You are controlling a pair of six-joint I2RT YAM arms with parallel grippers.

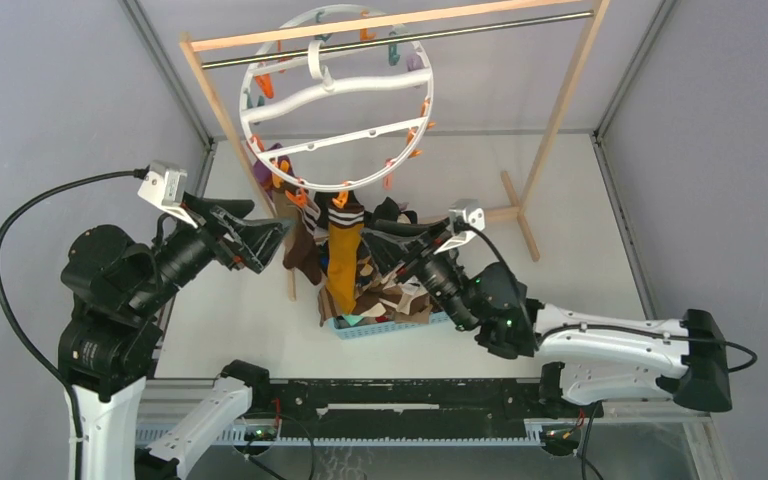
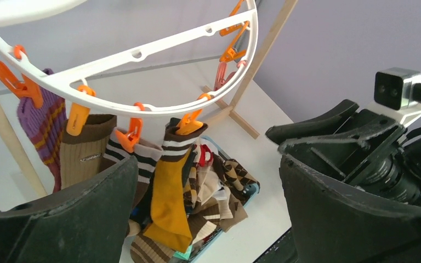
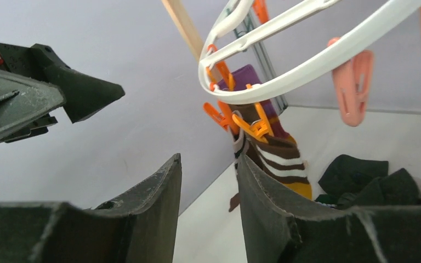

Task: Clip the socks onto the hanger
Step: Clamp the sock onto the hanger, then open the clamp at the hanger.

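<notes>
The hanger (image 1: 335,100), a white ring with orange clothespins, hangs from the rod. Several socks are clipped along its lower rim: a purple striped one (image 2: 41,123), a brown one (image 2: 85,153), a striped one (image 2: 142,159) and a mustard sock (image 2: 170,203) with a brown-and-white cuff (image 3: 279,159). More socks (image 2: 225,186) are heaped in the basket below. My left gripper (image 1: 280,233) (image 2: 208,161) is left of the hung socks, wide open and empty. My right gripper (image 1: 373,236) (image 3: 209,159) is just right of the mustard sock, open with nothing between its fingers.
A light-blue basket (image 1: 390,326) sits under the hanger, between the arms. The wooden rack's post (image 1: 560,110) and foot (image 1: 520,215) stand at the back right, its metal rod (image 1: 460,35) overhead. A pink clothespin (image 3: 353,82) dangles unused. Dark socks (image 3: 362,178) lie beside the right fingers.
</notes>
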